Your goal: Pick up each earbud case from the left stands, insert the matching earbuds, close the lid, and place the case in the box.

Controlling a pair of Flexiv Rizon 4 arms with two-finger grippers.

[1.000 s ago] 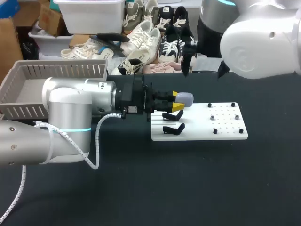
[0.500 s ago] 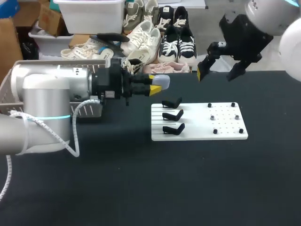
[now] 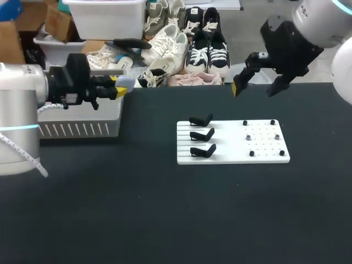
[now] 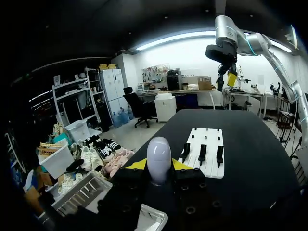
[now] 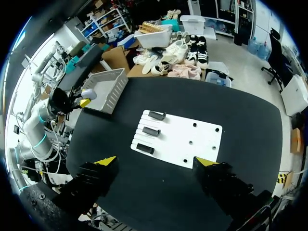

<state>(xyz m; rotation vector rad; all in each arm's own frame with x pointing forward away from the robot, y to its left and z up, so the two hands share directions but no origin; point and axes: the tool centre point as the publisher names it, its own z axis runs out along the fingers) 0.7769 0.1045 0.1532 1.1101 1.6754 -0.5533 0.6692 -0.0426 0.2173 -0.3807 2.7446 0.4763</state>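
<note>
The left end effector (image 3: pixel 117 89) grips the case (image 3: pixel 126 82) by the box (image 3: pixel 77 130) edge; dropped here, it may bounce out (right end effector (image 3: pixel 254 89) hangs open).

The earbud case (image 4: pixel 159 154) is a plain pale lavender-grey; the left gripper (image 4: pixel 159 166) is black with bright yellow tips, and so is the right gripper (image 5: pixel 155 161). The table (image 3: pixel 165 220) is black, the board (image 3: pixel 264 148) white with small dark dots and black stands (image 3: pixel 201 135) — the box (image 3: pixel 77 130) is pale grey, its walls slatted.

Pale grey earbud case (image 3: pixel 126 82), shut, in left tool (image 3: pixel 119 87) by the box (image 3: pixel 82 130); three black stands (image 3: pixel 202 135) well apart.
</note>
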